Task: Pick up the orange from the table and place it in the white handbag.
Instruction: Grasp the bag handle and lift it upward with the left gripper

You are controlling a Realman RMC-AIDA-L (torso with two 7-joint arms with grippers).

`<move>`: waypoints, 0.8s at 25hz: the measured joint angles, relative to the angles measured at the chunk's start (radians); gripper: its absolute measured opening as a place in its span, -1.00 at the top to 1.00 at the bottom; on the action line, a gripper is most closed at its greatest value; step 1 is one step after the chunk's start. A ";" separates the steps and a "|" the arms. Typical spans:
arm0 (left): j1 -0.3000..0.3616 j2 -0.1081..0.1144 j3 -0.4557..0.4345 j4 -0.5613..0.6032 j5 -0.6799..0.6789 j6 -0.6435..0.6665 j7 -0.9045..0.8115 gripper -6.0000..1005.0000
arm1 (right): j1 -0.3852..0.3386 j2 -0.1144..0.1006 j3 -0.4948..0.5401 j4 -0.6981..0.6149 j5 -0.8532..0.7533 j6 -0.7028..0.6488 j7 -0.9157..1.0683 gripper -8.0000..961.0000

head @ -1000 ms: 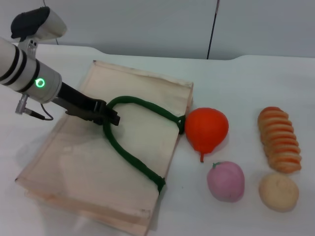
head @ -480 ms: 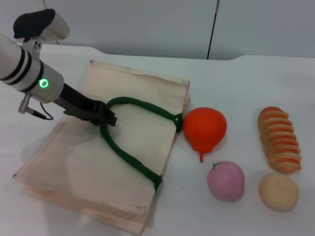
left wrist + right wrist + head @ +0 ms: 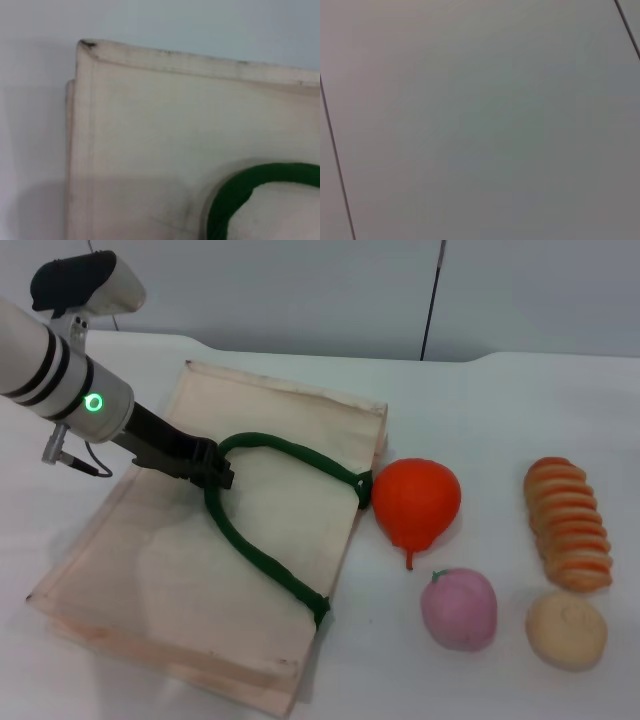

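The white handbag (image 3: 190, 570) lies flat on the left half of the table, its dark green handle (image 3: 270, 565) looping across the top. My left gripper (image 3: 215, 472) is closing on the handle's bend, just above the fabric. The orange (image 3: 418, 500) rests on the table just right of the bag's edge, stem tip toward me. The left wrist view shows a bag corner (image 3: 87, 47) and a curve of the green handle (image 3: 250, 187). My right gripper is out of view; its wrist camera sees only a plain grey surface.
Right of the orange lie a pink peach (image 3: 458, 608), a pale tan bun (image 3: 566, 630) and a sliced bread loaf (image 3: 568, 523). The white table (image 3: 500, 410) ends at a grey wall behind.
My left gripper has closed further on the green handle, and the bag has shifted a little leftward with it. The fruits have not moved.
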 joint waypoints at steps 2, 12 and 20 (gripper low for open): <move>-0.001 0.000 0.000 0.000 0.007 0.000 -0.004 0.24 | 0.000 0.000 0.000 0.000 0.000 0.000 0.003 -0.85; -0.015 0.006 0.001 0.071 0.115 -0.072 -0.065 0.29 | -0.001 0.000 0.000 -0.001 0.000 0.026 0.004 -0.85; -0.022 0.006 0.002 0.078 0.133 -0.087 -0.077 0.45 | -0.001 0.000 0.000 0.000 -0.002 0.029 0.004 -0.85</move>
